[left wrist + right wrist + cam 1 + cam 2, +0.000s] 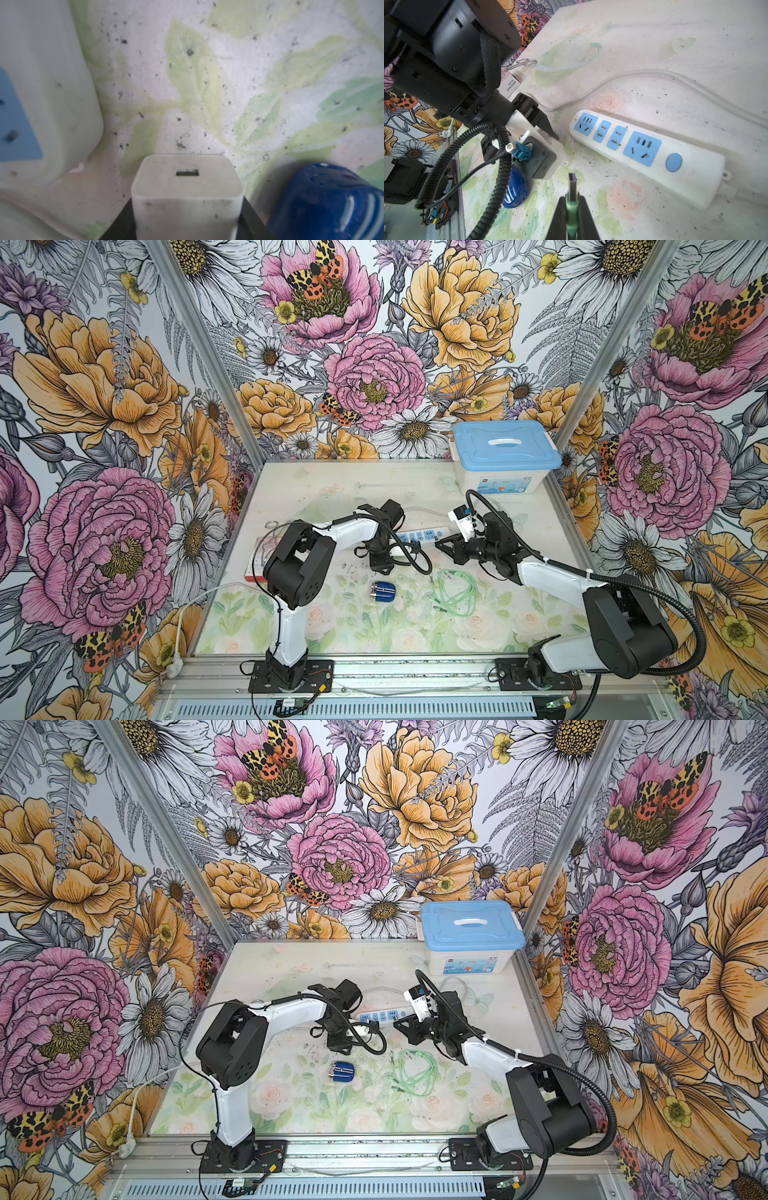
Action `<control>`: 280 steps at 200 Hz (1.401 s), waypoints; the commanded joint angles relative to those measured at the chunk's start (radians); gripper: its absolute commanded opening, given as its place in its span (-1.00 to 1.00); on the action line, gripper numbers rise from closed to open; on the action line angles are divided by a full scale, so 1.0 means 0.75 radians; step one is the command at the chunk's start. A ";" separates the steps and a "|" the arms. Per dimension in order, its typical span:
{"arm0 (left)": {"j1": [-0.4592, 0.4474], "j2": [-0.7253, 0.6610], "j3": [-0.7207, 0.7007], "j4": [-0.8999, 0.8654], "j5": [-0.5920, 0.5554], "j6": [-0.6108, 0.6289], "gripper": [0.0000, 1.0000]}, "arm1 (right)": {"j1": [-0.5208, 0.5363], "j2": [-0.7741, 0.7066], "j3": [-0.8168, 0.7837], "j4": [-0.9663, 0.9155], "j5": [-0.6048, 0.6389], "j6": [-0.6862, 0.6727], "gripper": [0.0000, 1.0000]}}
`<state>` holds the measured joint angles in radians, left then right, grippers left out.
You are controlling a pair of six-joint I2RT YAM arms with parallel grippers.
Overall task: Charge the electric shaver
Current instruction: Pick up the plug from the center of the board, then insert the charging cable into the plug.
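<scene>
The dark blue electric shaver (383,591) (341,1072) lies on its side on the floral table, apart from both grippers; its blue body also shows in the left wrist view (332,203) and the right wrist view (515,191). My left gripper (381,566) (187,204) points down between shaver and power strip (419,536) (643,149), shut on a white cube charger (187,187) with its USB slot facing out. My right gripper (438,544) (572,200) is shut on the green cable's USB plug (572,186), just in front of the strip. The rest of the green cable (455,593) lies coiled on the table.
A white box with a blue lid (505,448) stands at the back right. Scissors (271,524) and a flat packet (257,560) lie at the left edge, under the left arm. The strip's white cord (654,72) curves across the back of the table.
</scene>
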<state>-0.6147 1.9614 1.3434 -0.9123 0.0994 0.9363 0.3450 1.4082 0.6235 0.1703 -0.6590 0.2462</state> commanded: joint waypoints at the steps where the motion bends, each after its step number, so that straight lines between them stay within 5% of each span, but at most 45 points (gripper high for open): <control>1: 0.002 0.012 -0.007 -0.057 0.058 -0.039 -0.45 | -0.008 -0.039 -0.009 0.034 0.004 0.003 -1.00; 27: 0.004 -0.045 -0.027 -0.018 0.089 -0.047 -1.00 | -0.010 -0.050 0.002 0.016 0.007 0.012 -1.00; 94: 0.003 -0.528 -0.375 0.487 0.066 -0.195 -1.00 | 0.078 -0.055 0.096 -0.301 -0.188 -0.047 -1.00; 168: -0.111 -1.005 -0.778 0.830 -0.034 -0.202 -1.00 | 0.271 -0.075 0.212 -0.389 -0.426 0.105 -1.00; 280: -0.322 -1.118 -0.785 0.702 -0.150 -0.114 -1.00 | 0.336 0.027 0.337 -0.614 -0.449 -0.022 -1.00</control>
<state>-0.8356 1.1404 0.7383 -0.3733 0.0162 0.8261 0.5945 1.4284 0.8406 -0.2588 -0.9989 0.2707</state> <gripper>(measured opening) 0.556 0.106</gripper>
